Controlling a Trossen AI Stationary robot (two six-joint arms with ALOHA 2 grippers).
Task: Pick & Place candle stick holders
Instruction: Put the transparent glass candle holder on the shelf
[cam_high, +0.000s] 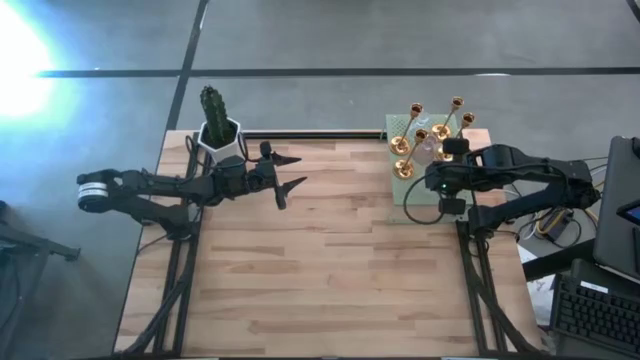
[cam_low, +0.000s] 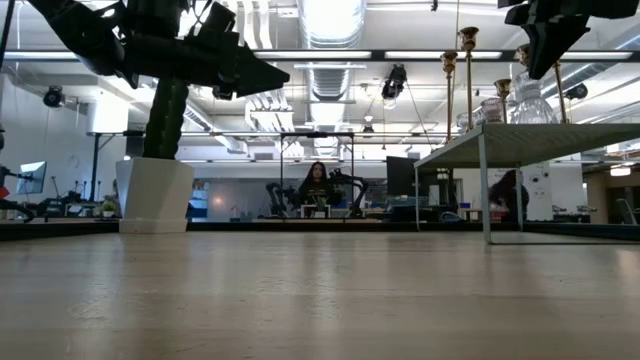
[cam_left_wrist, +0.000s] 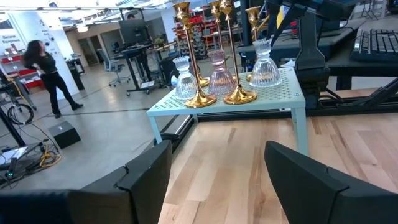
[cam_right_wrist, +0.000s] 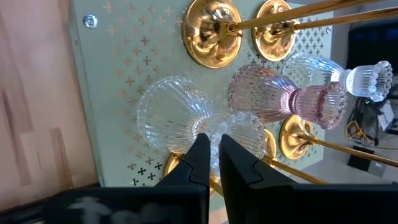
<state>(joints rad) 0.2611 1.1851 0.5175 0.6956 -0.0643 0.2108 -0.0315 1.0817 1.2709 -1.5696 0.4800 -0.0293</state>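
Several gold candle stick holders (cam_high: 418, 125) with round bases, a pinkish glass one (cam_right_wrist: 280, 93) and clear glass ones (cam_right_wrist: 180, 118) stand upright on a pale green perforated stand (cam_high: 408, 190) at the table's far right. My right gripper (cam_right_wrist: 211, 146) is shut and points steeply down, right over the cup of a clear glass holder. My left gripper (cam_high: 290, 175) hangs open and level over the table's far left, pointing toward the stand (cam_left_wrist: 249, 99), with nothing between its fingers. My right gripper's shut fingertips (cam_right_wrist: 200, 149) stand right at the ribbed cup (cam_right_wrist: 239, 127) of the clear glass holder, coming from above. I cannot tell whether they touch it. The holder stands on its base on the stand.
A white pot with a green cactus (cam_high: 218, 133) stands at the far left edge, beside my left arm. A keyboard and cables lie off the table's right side. The wooden table top (cam_high: 330, 260) is bare in the middle and near side. A person stands in the room beyond.
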